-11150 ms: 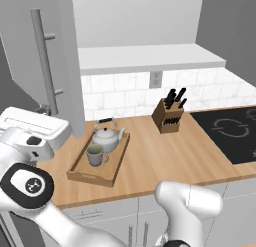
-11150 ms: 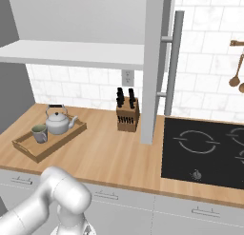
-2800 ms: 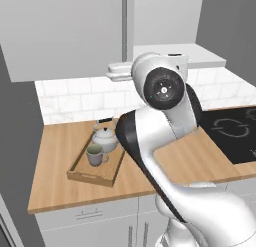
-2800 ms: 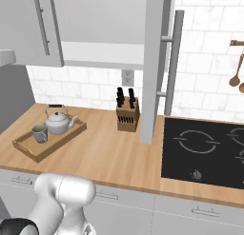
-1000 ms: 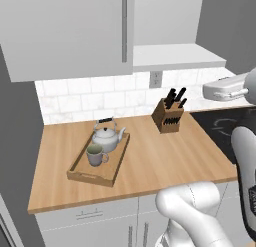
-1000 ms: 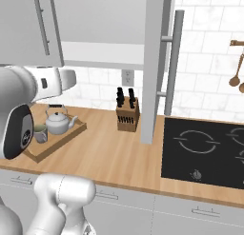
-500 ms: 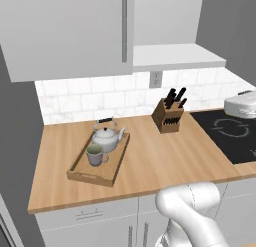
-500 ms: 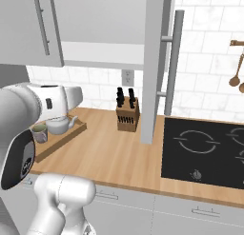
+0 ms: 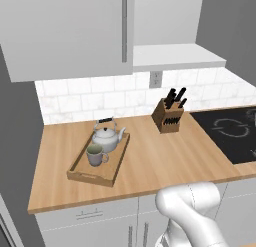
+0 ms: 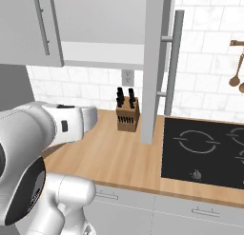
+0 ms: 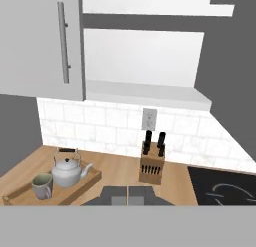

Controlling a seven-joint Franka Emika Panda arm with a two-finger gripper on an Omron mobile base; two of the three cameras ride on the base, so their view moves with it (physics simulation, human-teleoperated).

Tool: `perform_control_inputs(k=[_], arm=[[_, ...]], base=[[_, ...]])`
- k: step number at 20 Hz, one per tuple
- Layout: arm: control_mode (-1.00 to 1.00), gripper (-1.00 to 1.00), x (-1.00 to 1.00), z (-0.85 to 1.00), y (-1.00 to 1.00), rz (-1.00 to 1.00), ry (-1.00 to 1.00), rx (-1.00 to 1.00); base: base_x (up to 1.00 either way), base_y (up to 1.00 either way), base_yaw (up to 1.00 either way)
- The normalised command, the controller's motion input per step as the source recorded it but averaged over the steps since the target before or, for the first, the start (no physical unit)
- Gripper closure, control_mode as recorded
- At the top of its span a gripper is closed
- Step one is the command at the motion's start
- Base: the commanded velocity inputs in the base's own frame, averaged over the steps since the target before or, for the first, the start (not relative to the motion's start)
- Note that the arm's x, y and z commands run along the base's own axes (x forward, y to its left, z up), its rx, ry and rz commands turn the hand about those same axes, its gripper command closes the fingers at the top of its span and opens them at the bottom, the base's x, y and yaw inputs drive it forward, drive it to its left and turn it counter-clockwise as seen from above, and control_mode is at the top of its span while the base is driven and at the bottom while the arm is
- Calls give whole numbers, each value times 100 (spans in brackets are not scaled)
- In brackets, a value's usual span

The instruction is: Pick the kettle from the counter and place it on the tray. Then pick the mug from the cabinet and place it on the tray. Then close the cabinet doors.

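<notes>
Left base view: arm's white elbow bulks low at the right, in front of the drawers. Kettle (image 9: 106,136) and mug (image 9: 95,155) both sit inside the tray (image 9: 79,174) on the wooden surface (image 9: 165,161), mug nearer the camera. Left cabinet door (image 9: 70,33) lies shut; right half of the cabinet (image 9: 172,55) stands open, shelf bare. Knife block (image 9: 168,117) near the tiled wall, cooktop (image 9: 231,136) at right.

Right base view: white forearm reaches in from the left, above the surface. Right cabinet door (image 10: 155,63) swung out, edge-on, bar handle showing.

Hand view: hand (image 11: 127,195) with fingers pressed together, nothing between them, raised above the surface and facing the open cabinet.
</notes>
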Motion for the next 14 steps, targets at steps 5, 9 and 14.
perform_control_inputs(k=[5, 9, 14], arm=[[-100, 100, -10, -27, -38, 0, 0, 3], [-100, 100, 0, -32, -53, 0, 0, 8], [-100, 100, 0, -34, -53, 0, -1, 8]], base=[[0, 0, 0], [0, 0, 0], [0, 0, 0]])
